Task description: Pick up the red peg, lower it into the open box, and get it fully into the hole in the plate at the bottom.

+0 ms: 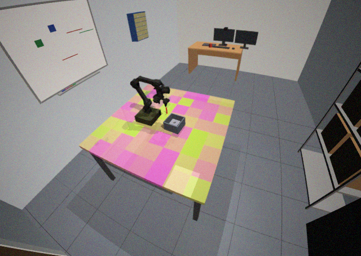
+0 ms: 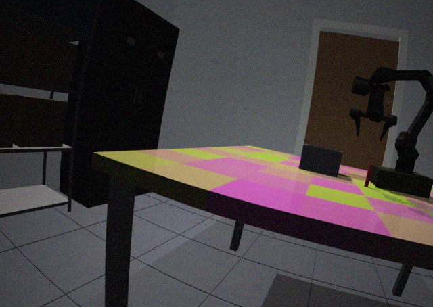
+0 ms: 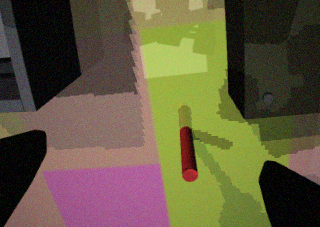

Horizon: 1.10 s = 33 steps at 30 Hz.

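The red peg [image 1: 166, 110] [image 2: 367, 175] [image 3: 188, 154] stands upright on the table, close to the arm's base. My gripper [image 1: 162, 104] [image 2: 369, 137] [image 3: 155, 157] is open and empty, pointing down. It hangs well above the peg, with a visible gap between fingertips and peg top. In the wrist view the peg shows between the two fingers, nearer the right one. The dark grey open box [image 1: 172, 128] [image 2: 321, 160] [image 3: 20, 67] stands beside the peg. Its light plate [image 1: 177, 123] shows at the bottom in the top view; the exterior camera sees only the outer walls.
The arm's dark base [image 1: 148, 116] [image 2: 402, 181] [image 3: 270, 82] is on the other side of the peg from the box. Both stand on the patchwork table [image 1: 189, 145] [image 2: 237, 167]. The box walls rise beside the peg's area.
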Tool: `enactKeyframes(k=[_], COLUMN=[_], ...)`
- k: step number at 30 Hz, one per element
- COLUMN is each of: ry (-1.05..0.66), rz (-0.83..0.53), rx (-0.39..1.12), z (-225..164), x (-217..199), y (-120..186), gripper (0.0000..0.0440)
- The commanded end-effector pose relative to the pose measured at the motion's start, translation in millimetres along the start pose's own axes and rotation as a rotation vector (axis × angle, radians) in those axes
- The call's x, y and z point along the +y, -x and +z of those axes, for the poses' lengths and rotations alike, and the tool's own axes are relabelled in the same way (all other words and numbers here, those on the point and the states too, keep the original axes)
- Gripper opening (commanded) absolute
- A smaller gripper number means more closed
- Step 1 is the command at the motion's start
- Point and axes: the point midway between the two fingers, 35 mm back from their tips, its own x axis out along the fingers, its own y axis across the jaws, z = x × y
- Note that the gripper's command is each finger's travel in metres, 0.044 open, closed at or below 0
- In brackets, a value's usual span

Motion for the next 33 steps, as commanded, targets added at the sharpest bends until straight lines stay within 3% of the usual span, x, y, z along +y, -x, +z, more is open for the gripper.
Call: enactKeyframes(k=[1,19,30,33], ry=[0.087,0.528,0.633,0.640], rz=[-0.028,-0.017,0.042,0.043], rx=[-0.037,-0.095,-0.075,-0.070], z=[-10,-56,-70,-71], x=[-4,-19,-22,-24], y=[-15,-86,-133,-142], gripper=[0.0440,0.0440,0.0440,0.0422])
